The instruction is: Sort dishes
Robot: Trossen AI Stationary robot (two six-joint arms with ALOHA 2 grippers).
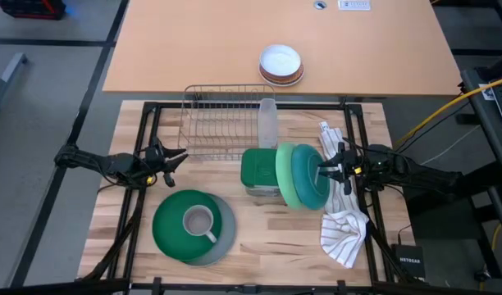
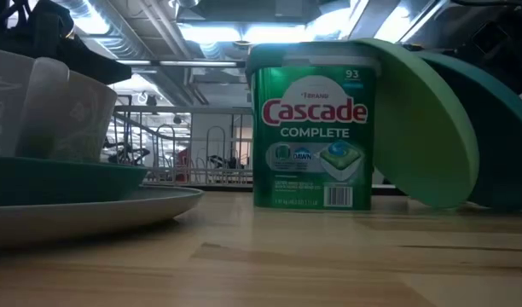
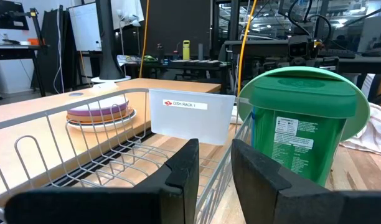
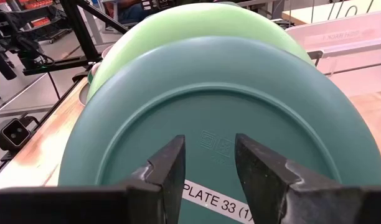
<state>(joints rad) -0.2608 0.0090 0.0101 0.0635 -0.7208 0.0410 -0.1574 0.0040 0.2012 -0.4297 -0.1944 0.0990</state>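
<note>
right pincer (image 4: pixel 209 168): fingers parted, empty, at teal plate (image 4: pixel 215 118) near desk's right edge | teal and light green plate (image 1: pixel 285 176) lean on green tub (image 1: pixel 257 170), mid-desk | mug (image 1: pixel 198 221) on dark green plate (image 1: pixel 173 223) over grey plate (image 1: pixel 222 242), front-left | left pincer (image 3: pixel 212 168): parted, empty, by rack (image 1: pixel 222 119)
</note>
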